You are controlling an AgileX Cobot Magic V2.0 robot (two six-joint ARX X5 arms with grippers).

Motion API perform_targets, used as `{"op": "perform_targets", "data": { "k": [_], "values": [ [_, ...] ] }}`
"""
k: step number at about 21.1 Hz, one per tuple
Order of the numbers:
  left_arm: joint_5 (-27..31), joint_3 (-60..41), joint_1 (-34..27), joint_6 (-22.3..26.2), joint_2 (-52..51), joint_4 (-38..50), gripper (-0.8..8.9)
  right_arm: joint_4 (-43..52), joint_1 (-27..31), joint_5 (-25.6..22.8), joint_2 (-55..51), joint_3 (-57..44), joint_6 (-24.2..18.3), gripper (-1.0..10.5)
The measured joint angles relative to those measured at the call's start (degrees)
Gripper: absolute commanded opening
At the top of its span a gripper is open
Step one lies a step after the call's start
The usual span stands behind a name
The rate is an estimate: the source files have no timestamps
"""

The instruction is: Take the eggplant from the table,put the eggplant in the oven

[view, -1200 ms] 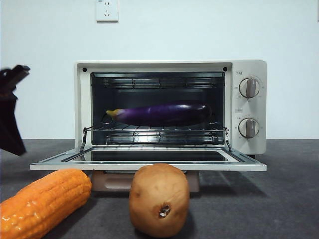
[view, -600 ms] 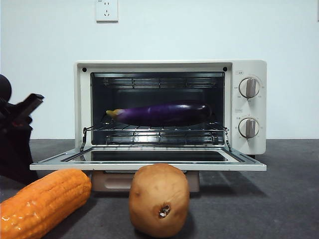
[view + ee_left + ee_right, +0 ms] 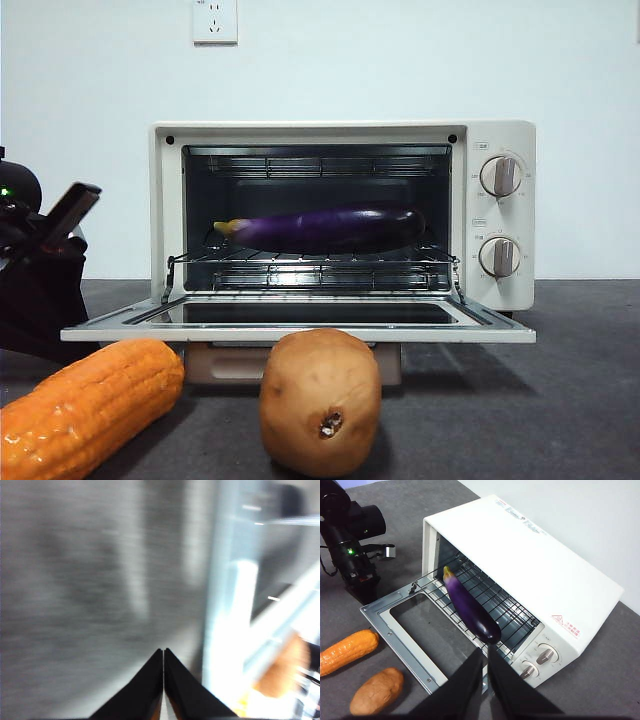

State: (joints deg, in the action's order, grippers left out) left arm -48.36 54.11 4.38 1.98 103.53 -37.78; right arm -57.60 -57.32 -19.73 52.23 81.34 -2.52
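The glossy purple eggplant [image 3: 325,229] (yellowish stem end) lies on the wire rack [image 3: 310,266] inside the open oven [image 3: 500,215]. Both claws, left [image 3: 163,655] and right [image 3: 484,652], are pressed together, empty.

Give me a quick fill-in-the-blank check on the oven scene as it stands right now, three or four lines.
1. The eggplant lies on the wire ____ inside the oven.
2. The oven's door is ____.
3. On the table in front of the door, the potato stands beside an orange ____.
4. The left gripper holds ____; its jaws are shut.

Missing words: rack; open; corn cob; nothing
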Motion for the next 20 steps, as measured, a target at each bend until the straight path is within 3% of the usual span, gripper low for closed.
{"op": "perform_targets", "data": {
  "k": [5, 15, 20],
  "values": [
    [-7.39, -0.07, -2.45, 3.21, 0.61, -1.68, 0.02, 0.0, 0.0, -1.33, 0.0, 0.0, 0.0, 0.0],
    [-29.68, 1.9, -6.23, 3.67, 1.2, -2.34, 0.02, 0.0, 0.0, -1.49, 0.0, 0.0, 0.0, 0.0],
    [-32.5, 9.03, -6.38, 2.99, 1.2, -2.69, 0.03, -0.04, 0.0, -1.49, 0.0, 0.0, 0.0, 0.0]
  ]
}}
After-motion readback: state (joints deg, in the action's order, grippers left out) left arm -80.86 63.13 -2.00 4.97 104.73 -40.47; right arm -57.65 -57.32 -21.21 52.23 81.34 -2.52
